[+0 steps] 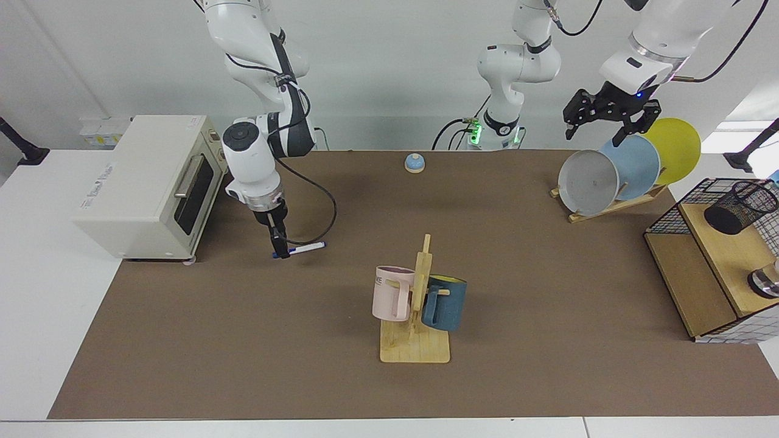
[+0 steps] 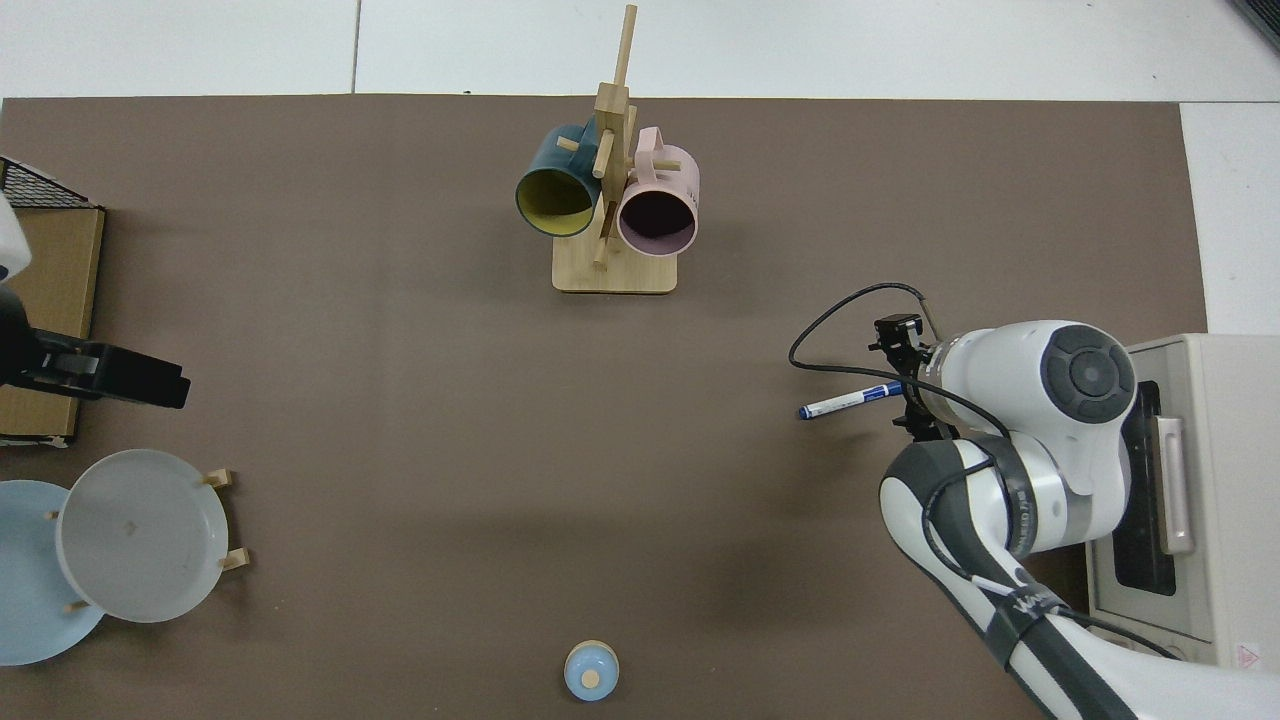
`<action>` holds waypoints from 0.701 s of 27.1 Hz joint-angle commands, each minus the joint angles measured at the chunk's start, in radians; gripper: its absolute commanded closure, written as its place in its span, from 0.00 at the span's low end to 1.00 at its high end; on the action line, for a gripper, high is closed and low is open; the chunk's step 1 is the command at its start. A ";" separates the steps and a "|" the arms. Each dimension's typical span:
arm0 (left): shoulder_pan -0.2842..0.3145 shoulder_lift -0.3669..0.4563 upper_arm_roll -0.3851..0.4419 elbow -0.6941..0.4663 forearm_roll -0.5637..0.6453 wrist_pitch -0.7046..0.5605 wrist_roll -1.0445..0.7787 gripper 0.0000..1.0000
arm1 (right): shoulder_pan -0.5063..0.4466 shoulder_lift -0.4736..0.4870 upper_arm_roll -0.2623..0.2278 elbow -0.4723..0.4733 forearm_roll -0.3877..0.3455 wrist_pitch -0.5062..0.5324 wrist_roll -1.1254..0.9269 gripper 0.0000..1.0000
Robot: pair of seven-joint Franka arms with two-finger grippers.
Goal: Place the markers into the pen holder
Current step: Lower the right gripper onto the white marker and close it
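facing view | right end effector [image 1: 280,250] at marker [image 1: 306,247] blue end, grip unclear | left end effector [image 1: 602,123] spread, waits

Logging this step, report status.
Right end effector down at marker's blue end, marker flat on mat. Left end effector open, waits above plates. Holder far off on shelf; mug rack between.

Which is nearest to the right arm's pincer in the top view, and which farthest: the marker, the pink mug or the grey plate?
From the right pincer:
1. Marker, right beside it on the mat.
2. Pink mug, hanging on the wooden rack at mid-table.
3. Grey plate, on the plate rack at the far side.
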 commanded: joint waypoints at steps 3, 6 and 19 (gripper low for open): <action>0.000 -0.028 0.002 -0.032 -0.015 -0.003 0.002 0.00 | 0.054 0.060 0.003 -0.006 0.009 0.093 0.060 0.00; 0.002 -0.028 0.002 -0.032 -0.015 -0.001 0.002 0.00 | 0.048 0.068 0.003 -0.007 0.009 0.099 0.052 0.00; 0.002 -0.028 0.002 -0.032 -0.015 -0.003 0.001 0.00 | 0.034 0.074 0.001 -0.033 0.004 0.122 0.046 0.02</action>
